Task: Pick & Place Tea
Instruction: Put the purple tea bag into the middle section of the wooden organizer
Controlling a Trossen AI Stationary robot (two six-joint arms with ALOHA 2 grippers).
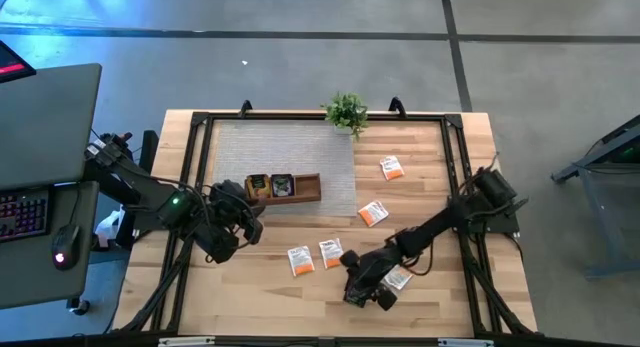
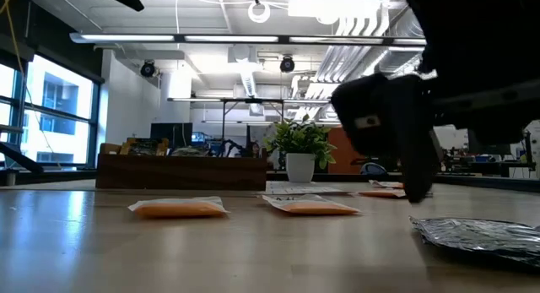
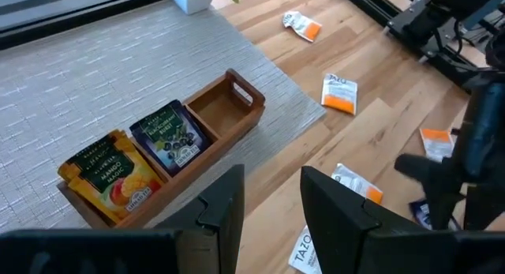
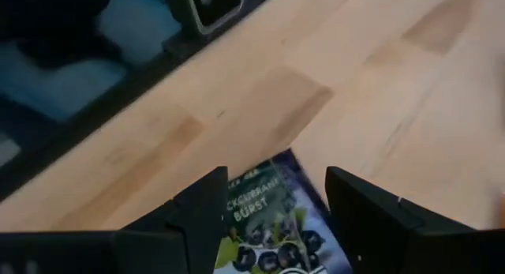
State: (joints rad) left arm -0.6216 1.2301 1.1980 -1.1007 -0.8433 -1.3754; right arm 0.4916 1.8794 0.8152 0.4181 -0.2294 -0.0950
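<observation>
Sachets spread over the wood table. My right gripper hangs low near the table's front edge, jaws apart, w/ a dark purple-print sachet lying flat on the wood between the fingers, not gripped. In the high view that gripper sits just right of two orange-and-white sachets; another orange-and-white one lies further back, a fourth near the back right. My left gripper hovers off the wood tray, jaws apart, nothing between them. Tray sits on the grey mat: end compartment holds a yellow mango-print sachet, middle one a dark purple-print sachet, third shows bare wood. Small potted plant at the back edge. Low view: two orange sachets flat on the table, a dark foil one at right.
</observation>
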